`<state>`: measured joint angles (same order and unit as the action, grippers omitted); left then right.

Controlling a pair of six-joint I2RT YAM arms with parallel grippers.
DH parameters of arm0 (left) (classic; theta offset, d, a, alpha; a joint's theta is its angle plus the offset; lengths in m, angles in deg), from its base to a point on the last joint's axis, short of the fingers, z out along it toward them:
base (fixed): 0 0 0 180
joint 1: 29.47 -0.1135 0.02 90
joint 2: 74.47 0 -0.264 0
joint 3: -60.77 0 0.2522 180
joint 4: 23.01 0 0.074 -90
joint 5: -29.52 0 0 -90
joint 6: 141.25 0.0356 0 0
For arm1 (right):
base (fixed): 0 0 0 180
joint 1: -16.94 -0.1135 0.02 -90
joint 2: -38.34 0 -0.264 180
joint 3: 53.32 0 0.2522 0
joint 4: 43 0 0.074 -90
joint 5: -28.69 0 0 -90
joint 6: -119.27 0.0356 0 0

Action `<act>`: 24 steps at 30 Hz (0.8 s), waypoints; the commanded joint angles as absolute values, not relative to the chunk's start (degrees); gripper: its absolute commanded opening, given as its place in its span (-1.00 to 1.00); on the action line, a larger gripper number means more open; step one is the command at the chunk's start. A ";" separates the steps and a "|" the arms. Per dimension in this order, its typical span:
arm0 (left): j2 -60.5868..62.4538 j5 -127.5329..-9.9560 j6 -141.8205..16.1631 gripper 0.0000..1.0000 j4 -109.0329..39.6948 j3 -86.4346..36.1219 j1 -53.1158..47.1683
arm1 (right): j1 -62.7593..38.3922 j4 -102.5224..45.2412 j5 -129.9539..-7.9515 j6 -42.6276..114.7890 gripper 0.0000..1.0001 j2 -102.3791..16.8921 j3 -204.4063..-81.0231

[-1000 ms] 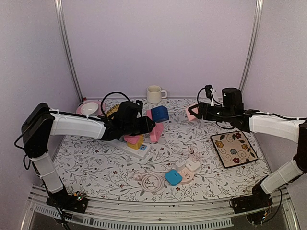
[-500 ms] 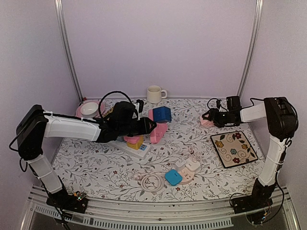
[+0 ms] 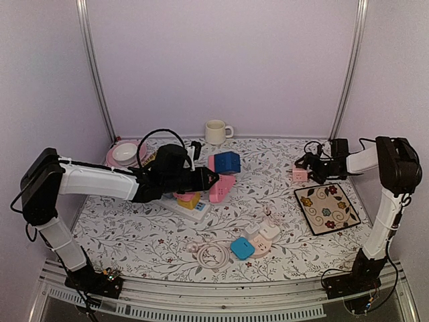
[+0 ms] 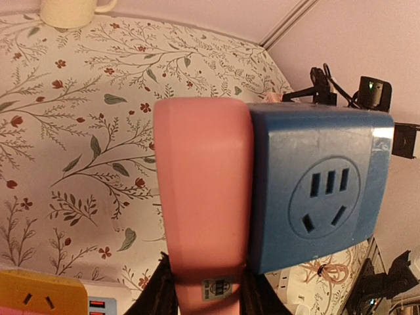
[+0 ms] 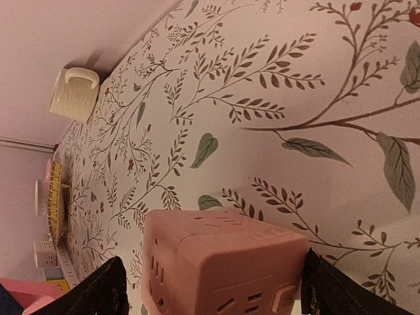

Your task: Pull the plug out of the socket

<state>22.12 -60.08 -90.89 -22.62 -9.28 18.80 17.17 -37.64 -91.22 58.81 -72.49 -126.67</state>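
Observation:
My left gripper (image 3: 206, 180) is shut on a pink socket block (image 3: 222, 188), held above the table at centre. A blue cube plug (image 3: 226, 162) sits plugged into the block's upper side. In the left wrist view the pink block (image 4: 203, 197) fills the space between my fingers, and the blue plug (image 4: 318, 187) is joined to its right side. The left gripper (image 4: 205, 279) grips the block's near end. My right gripper (image 3: 310, 173) is at the far right, low over the table, shut on a small pink cube socket (image 3: 299, 176). The cube (image 5: 223, 266) sits between the fingers of the right gripper (image 5: 213, 289).
A white power strip (image 3: 190, 206) with yellow and pink plugs lies under the left gripper. A cream mug (image 3: 216, 131) and a bowl (image 3: 125, 152) stand at the back. A floral tile (image 3: 326, 208) lies right. A white strip with a blue adapter (image 3: 251, 245) and a coiled cable (image 3: 211, 255) lie in front.
My right arm has swung right and down, carrying the pink cube from mid-air to low over the table by the floral tile. The left gripper has barely shifted.

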 commanded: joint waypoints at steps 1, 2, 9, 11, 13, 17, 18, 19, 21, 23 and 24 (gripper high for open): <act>19.55 -60.67 -90.03 -1.00 -17.70 -9.44 19.32 | 17.72 -34.28 -85.09 55.81 0.87 -66.67 -125.37; 19.50 -60.65 -89.95 -1.00 -17.63 -9.36 19.32 | 17.73 -33.44 -83.98 55.24 0.87 -65.61 -125.11; 19.77 -60.92 -89.20 -1.00 -17.49 -9.54 19.49 | 16.87 -31.28 -80.99 53.10 0.87 -56.17 -121.54; 19.92 -60.99 -88.92 -1.00 -17.29 -9.67 19.64 | 14.71 -31.24 -81.18 52.88 0.87 -53.14 -120.23; 20.09 -60.88 -88.76 -1.00 -17.17 -9.91 19.83 | 11.34 -31.70 -80.88 53.02 0.87 -49.93 -118.82; 20.56 -60.60 -88.60 -1.00 -17.09 -10.29 20.34 | 1.86 -34.08 -79.40 54.38 0.89 -42.77 -116.05; 20.72 -60.72 -88.69 -1.00 -17.13 -10.41 20.52 | -0.26 -34.72 -79.11 55.25 0.89 -41.44 -115.54; 20.92 -60.73 -88.73 -1.00 -17.09 -10.53 20.68 | -2.39 -35.38 -78.95 55.98 0.90 -40.27 -115.21; 21.24 -60.75 -88.62 -1.00 -17.15 -10.76 21.02 | -6.02 -37.38 -78.39 58.00 0.92 -38.36 -114.11; 21.51 -60.83 -88.61 -1.00 -17.14 -11.09 21.34 | -10.29 -39.37 -78.02 59.95 0.92 -37.63 -113.41; 21.70 -60.87 -88.57 -1.00 -17.22 -11.27 21.54 | -12.05 -39.83 -77.36 60.85 0.93 -37.79 -113.66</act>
